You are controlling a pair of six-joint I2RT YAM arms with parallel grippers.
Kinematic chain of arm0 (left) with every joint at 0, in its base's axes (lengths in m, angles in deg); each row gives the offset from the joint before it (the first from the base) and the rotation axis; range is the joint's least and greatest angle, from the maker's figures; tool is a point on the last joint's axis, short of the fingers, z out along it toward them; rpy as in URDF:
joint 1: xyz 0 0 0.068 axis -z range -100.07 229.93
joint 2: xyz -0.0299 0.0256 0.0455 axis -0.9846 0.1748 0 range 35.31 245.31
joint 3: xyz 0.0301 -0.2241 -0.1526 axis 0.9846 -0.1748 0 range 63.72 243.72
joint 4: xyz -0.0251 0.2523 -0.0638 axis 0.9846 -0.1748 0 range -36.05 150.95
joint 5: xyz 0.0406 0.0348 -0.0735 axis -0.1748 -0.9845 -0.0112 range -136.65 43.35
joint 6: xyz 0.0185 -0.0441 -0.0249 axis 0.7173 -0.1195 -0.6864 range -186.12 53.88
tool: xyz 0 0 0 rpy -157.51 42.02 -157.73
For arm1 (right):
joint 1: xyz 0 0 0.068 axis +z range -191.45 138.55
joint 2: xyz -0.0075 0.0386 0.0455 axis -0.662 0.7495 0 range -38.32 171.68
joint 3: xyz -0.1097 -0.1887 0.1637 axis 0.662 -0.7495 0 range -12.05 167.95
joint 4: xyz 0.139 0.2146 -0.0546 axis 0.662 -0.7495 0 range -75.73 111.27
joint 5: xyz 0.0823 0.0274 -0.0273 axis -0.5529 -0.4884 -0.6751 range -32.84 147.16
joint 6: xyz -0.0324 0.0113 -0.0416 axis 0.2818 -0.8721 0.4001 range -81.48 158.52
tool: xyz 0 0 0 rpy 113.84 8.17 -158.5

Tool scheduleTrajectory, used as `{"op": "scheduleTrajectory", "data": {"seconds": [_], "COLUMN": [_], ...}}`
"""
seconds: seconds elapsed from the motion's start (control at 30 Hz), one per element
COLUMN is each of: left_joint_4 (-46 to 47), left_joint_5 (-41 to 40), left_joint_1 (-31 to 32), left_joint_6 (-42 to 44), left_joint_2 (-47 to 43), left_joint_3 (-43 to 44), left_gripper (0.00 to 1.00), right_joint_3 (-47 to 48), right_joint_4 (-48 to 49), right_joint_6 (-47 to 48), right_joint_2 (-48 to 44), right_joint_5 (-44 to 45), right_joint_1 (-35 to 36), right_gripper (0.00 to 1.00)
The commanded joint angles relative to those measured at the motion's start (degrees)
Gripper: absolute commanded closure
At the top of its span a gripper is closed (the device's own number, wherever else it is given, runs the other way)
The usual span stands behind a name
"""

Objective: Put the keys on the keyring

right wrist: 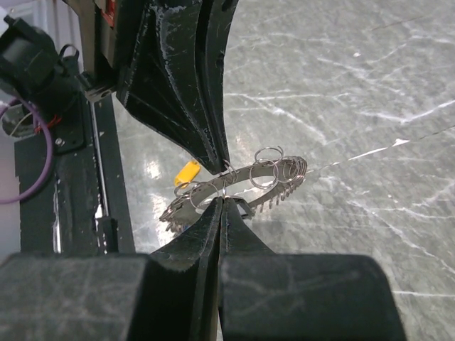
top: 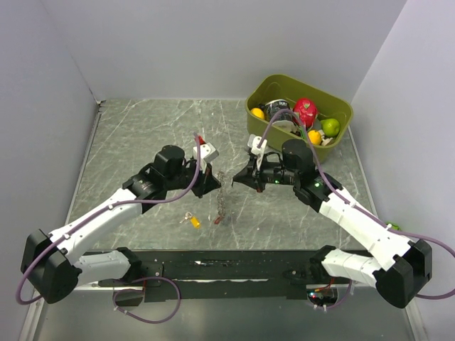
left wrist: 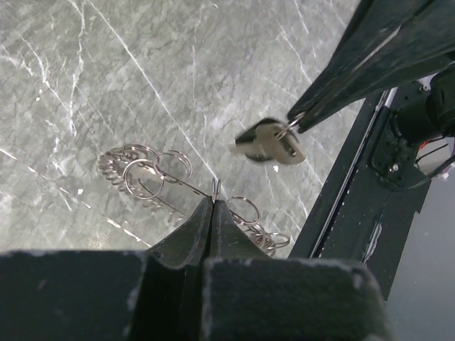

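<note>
While yellow key (top: 194,222) lies on table (top: 142,128) | left claw (left wrist: 215,201) clamps keyring (right wrist: 259,175) | right claw (right wrist: 224,200) clamps black key (left wrist: 266,141)

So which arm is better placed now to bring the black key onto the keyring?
Right. The right pincer is shut on the black-capped key, hanging close to the keyring. The left pincer is shut on the keyring itself, so it probably should only hold it steady.

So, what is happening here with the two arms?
Both arms meet over the table. The left gripper is shut on a loop of the keyring. The right gripper is shut on the black-capped key, which hangs apart from the keyring, not yet threaded on. The yellow-capped key lies on the table.
</note>
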Motion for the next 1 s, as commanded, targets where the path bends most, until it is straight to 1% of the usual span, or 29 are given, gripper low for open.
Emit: {"op": "scheduleTrajectory", "data": {"seconds": [0.0,0.33,0.53,0.97], "left_joint_4": [2.04,1.78,1.68,1.78], "left_joint_5": [-1.84,-2.63,-1.93,-0.43], "left_joint_1": [1.30,2.17,2.79,3.58], "left_joint_6": [2.02,2.81,3.34,4.22], "left_joint_2": [-1.95,-3.71,-3.88,-4.50], "left_joint_3": [1.19,1.27,1.27,0.83], "left_gripper": [0.99,0.99,0.99,0.99], "right_joint_3": [2.31,4.60,5.48,7.24], "right_joint_4": [-1.18,-3.64,-3.30,-2.68], "right_joint_6": [2.03,2.03,1.85,1.68], "right_joint_2": [0.75,4.44,6.38,8.75], "right_joint_5": [-2.16,-5.68,-5.06,-5.15], "right_joint_1": [-0.20,0.15,1.91,3.05], "right_gripper": [1.00,1.00,1.00,1.00]}}
